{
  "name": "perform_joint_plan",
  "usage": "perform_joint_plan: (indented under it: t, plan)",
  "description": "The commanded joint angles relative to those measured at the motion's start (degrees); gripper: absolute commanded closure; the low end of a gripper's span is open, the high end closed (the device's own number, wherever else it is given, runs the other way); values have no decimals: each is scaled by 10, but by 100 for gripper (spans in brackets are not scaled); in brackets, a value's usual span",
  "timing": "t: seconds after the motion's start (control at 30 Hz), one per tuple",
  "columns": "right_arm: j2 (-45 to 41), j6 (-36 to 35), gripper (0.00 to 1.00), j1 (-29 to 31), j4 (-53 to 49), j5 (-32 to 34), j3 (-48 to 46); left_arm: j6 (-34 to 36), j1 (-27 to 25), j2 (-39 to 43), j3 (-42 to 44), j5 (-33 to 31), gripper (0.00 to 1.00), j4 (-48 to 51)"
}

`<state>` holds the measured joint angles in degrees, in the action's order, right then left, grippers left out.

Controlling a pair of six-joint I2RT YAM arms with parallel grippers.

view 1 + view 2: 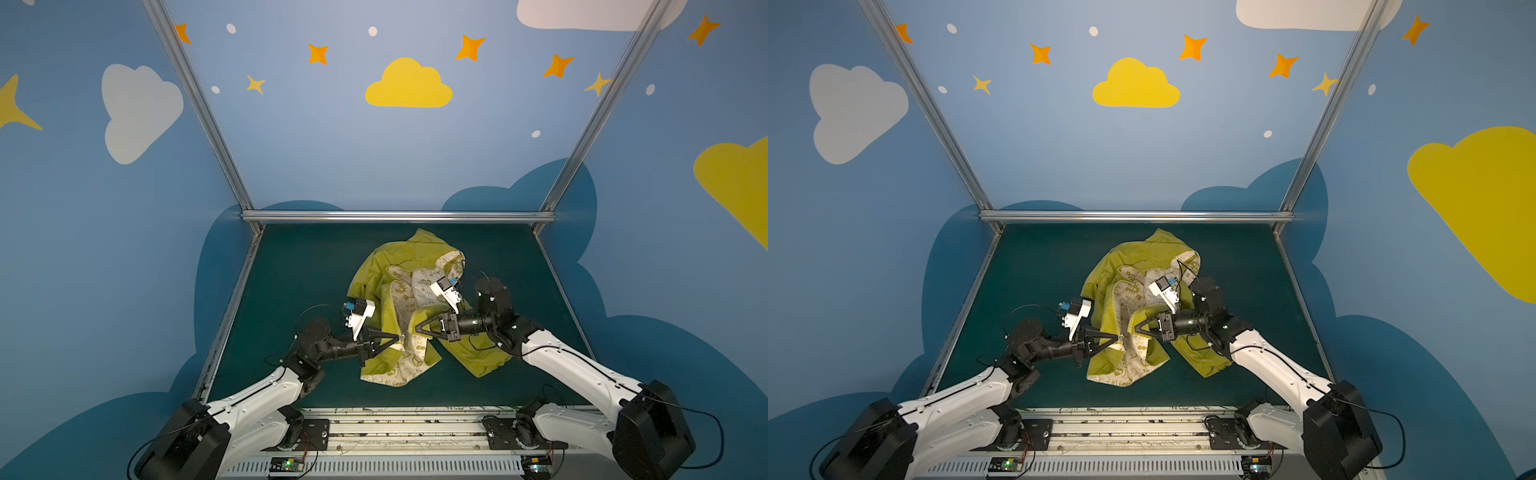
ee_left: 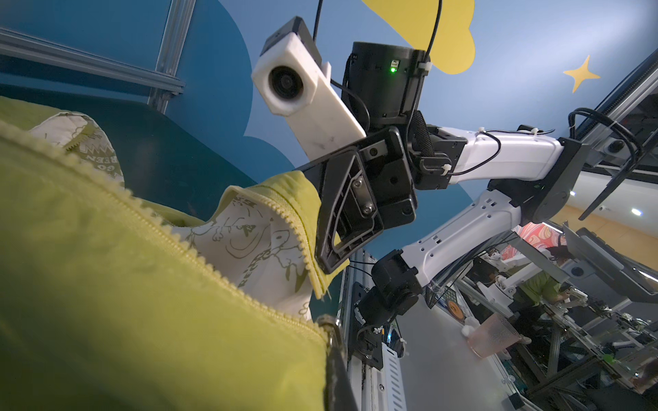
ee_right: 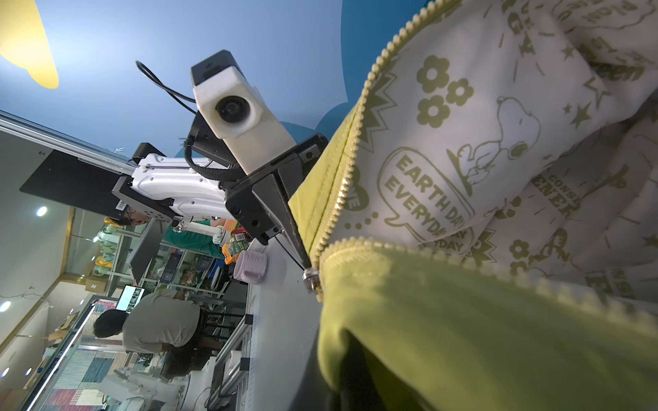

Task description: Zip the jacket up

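Observation:
The mustard-yellow jacket (image 1: 386, 266) lies crumpled mid-table in both top views (image 1: 1113, 266), its front open and the cream doodle-printed lining (image 1: 409, 299) showing. My left gripper (image 1: 398, 337) reaches in from the left, shut on the metal zipper slider (image 3: 310, 278) near the jacket's lower end. My right gripper (image 1: 417, 327) faces it from the right, close by, shut on the jacket's yellow front edge (image 2: 302, 199) beside the zipper teeth (image 2: 178, 242). Above the slider the two rows of teeth spread apart. Yellow cloth hides the right gripper's own fingertips in its wrist view.
The dark green table mat (image 1: 299, 270) is fenced by an aluminium rail at the back (image 1: 399, 216) and sloping rails at both sides. The arms' base rail (image 1: 407, 428) runs along the front edge. One jacket sleeve (image 1: 482, 357) trails under the right arm.

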<state>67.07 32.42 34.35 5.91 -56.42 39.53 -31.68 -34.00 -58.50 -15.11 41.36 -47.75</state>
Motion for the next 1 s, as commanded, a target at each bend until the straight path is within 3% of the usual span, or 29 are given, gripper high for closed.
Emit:
perform_joint_plan:
  t: [0.0,0.97]
  plan:
    - [7,4,100,5,19,-4,19,12,2,1,-11,-3,97,-4]
    - [26,14,100,19,41,8,26,9,5,8,-11,-25,97,9]
